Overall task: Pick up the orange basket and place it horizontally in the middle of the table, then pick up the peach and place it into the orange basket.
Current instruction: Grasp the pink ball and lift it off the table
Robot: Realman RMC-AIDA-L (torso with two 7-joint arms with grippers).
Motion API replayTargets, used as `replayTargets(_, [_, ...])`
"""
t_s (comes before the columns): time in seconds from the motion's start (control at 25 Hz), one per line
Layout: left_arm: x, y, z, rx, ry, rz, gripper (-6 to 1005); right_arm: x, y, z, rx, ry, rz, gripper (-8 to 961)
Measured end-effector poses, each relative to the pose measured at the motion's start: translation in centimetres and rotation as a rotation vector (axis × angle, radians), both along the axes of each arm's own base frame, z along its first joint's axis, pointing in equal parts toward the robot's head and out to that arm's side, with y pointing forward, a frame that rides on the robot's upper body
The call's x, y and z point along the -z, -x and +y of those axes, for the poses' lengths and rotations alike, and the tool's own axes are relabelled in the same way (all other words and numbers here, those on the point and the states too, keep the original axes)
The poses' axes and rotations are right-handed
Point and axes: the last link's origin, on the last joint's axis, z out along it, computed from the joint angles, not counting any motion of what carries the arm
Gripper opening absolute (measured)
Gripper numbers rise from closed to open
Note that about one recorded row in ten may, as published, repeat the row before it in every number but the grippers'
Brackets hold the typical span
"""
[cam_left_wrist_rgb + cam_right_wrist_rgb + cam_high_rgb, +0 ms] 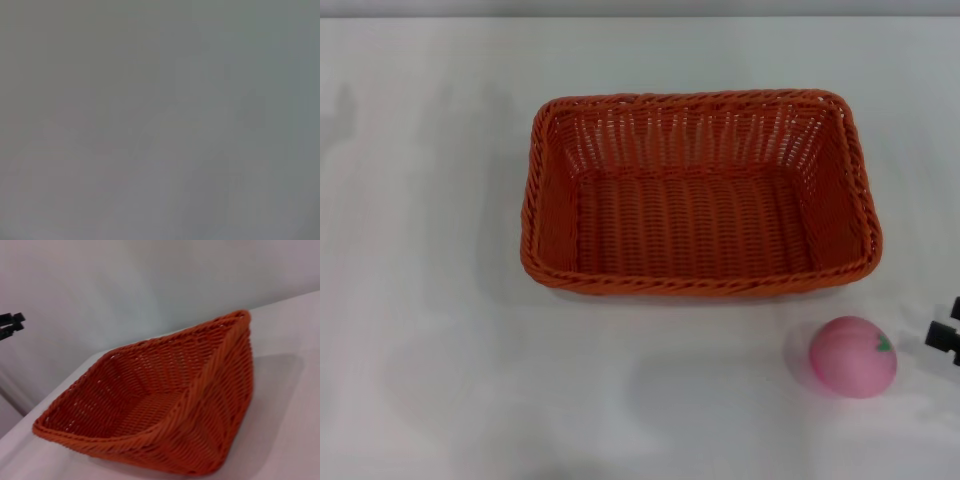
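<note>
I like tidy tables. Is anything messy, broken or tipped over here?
Nothing stands out. The orange basket sits flat and upright on the table, empty and whole. The peach rests beside it, not inside yet.

Head view looks down on the orange basket (700,195); right wrist views it obliquely.

the orange basket (700,195) looks like woven plastic wicker, ribbed and rough, with a braided rim. the peach (852,357) is smooth, matt and soft-looking. the counter (420,300) is white, smooth, matt.
</note>
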Motion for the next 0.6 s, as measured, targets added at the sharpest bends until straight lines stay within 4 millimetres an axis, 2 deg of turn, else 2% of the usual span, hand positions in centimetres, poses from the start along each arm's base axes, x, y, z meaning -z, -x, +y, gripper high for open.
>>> replayTargets(0.6, [0.1,0.1,-0.2,0.001,0.009,-0.004,428,2.3,1.0,1.1,-0.035,0.053,0.053,865])
